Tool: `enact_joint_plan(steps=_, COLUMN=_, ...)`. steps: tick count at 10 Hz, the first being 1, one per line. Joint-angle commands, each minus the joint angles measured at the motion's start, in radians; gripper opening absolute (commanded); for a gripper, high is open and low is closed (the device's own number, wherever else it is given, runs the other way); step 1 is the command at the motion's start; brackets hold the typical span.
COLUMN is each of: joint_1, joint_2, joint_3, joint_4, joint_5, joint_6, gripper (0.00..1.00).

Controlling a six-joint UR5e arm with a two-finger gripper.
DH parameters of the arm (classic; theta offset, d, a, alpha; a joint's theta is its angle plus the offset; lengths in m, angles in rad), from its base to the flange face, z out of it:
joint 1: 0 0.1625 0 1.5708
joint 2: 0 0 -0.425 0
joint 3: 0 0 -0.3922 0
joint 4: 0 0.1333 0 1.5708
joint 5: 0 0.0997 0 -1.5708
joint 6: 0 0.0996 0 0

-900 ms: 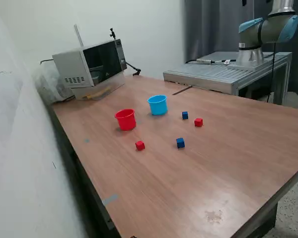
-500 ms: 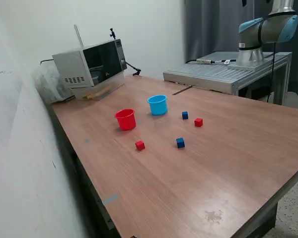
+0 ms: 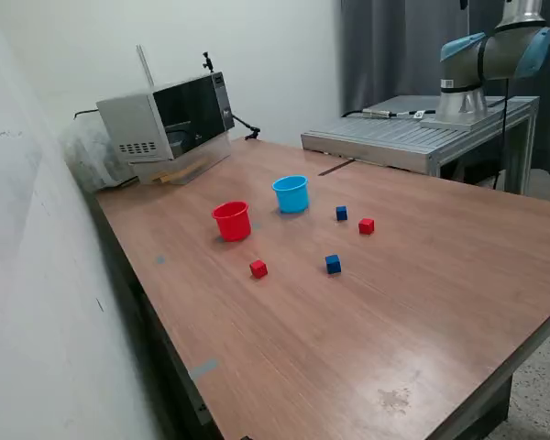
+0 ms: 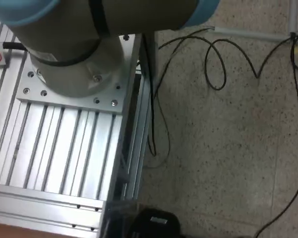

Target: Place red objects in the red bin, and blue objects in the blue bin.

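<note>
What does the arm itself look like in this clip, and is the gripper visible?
The arm has grey-silver round segments with light blue joint caps. Its round base is bolted to a ribbed aluminium mount. Black cables trail over the floor. The gripper is barely in view.

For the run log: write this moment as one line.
gripper: barely in view | red cubes: on table, unsorted | blue cubes: on table, unsorted | red cup, blue cup: upright

Microwave [image 3: 170, 124] on wooden table [image 3: 367, 321]
</note>
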Motion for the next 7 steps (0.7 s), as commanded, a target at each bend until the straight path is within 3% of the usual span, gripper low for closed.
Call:
enact_joint_plan(steps=1, joint_1=0.039, joint_2=0.002, joint_3=-0.006, joint_4=0.000, joint_5=0.002, joint_6=0.002, gripper=1.00)
enact_joint_plan(steps=3, joint_1=0.038, joint_2=0.004, joint_3=-0.011, joint_4=-0.023, joint_5=0.007, joint_6=-0.001, gripper=1.00)
enact_joint_plan(steps=7, joint_1=0.032, joint_2=0.067, joint_3=-0.086, joint_4=-0.267, joint_5=-0.011, joint_6=0.008, gripper=1.00)
